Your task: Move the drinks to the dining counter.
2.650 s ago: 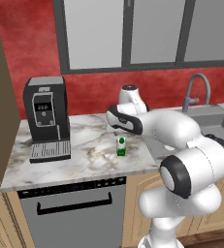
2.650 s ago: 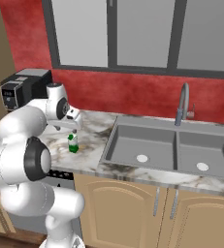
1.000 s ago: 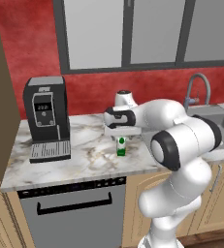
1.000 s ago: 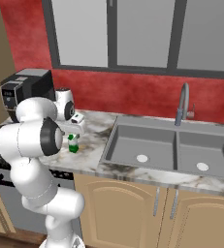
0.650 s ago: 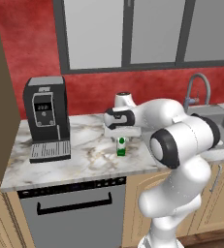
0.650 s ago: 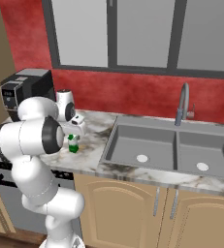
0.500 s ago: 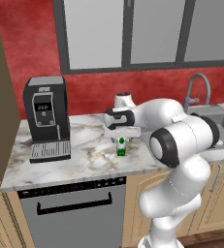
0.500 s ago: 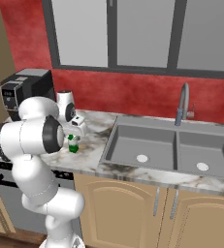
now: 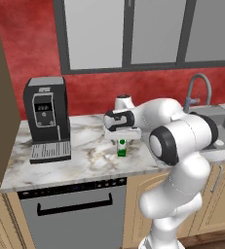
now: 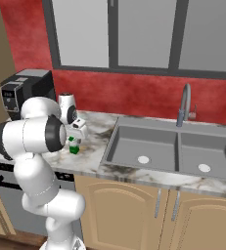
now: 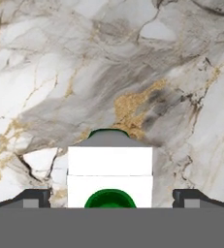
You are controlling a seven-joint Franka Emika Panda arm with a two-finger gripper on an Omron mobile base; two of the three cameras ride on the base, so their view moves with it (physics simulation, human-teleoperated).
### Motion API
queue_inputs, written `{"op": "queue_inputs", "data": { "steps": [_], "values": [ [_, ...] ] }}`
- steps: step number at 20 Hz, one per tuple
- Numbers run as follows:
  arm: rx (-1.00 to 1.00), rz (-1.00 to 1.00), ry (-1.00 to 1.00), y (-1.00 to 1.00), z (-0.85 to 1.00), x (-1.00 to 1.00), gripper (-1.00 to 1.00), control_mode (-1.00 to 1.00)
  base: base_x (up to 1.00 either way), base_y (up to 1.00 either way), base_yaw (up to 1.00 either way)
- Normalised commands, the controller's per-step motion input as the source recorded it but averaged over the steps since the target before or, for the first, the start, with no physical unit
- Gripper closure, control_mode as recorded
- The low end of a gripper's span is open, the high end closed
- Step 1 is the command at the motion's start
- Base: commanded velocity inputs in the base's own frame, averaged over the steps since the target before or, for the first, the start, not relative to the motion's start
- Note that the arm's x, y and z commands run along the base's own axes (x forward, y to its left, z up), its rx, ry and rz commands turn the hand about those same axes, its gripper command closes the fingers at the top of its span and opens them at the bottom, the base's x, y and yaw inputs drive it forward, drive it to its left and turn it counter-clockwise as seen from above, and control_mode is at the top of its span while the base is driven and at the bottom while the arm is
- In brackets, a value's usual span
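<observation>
A small green-and-white carton (image 9: pixel 121 148), one of the drinks, stands upright on the marble worktop (image 9: pixel 84 155) beside the sink. My gripper (image 9: pixel 122 140) points straight down over it, open. In the hand view the carton's white top and green cap (image 11: pixel 109 177) sit centred between my gripper's (image 11: pixel 111 198) two dark fingertips (image 11: pixel 33 197), with a gap on each side. From the right base view the carton (image 10: pixel 74 146) shows just under the hand (image 10: pixel 76 137). The dining counter is out of view.
A black coffee machine (image 9: pixel 48 116) stands at the worktop's left end. The steel double sink (image 10: pixel 173 151) with its faucet (image 10: pixel 184 105) lies to the right. A dishwasher front (image 9: pixel 70 214) sits below the worktop, and a red wall with windows rises behind.
The arm has folded in and the hand has sunk a little lower over the carton. The jaws have stayed open and the carton has not moved.
</observation>
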Motion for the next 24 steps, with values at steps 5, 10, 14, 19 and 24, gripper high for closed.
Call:
{"op": "queue_inputs", "data": {
  "steps": [5,10,14,19,24],
  "values": [
    [0.00,-0.02,0.02,0.00,-0.09,0.02,-1.00,-1.00,0.00,0.00,0.00],
    [0.00,-0.02,0.02,0.00,-0.09,0.01,-1.00,-1.00,0.00,0.00,0.00],
    [0.00,-0.02,0.01,0.00,-0.09,0.00,1.00,-1.00,0.00,0.00,0.00],
    [0.00,-0.03,0.04,0.00,-0.07,0.03,1.00,-1.00,0.00,0.00,0.00],
    [0.00,-0.02,0.03,0.00,-0.02,0.00,1.00,-1.00,0.00,0.00,0.00]
  ]
}}
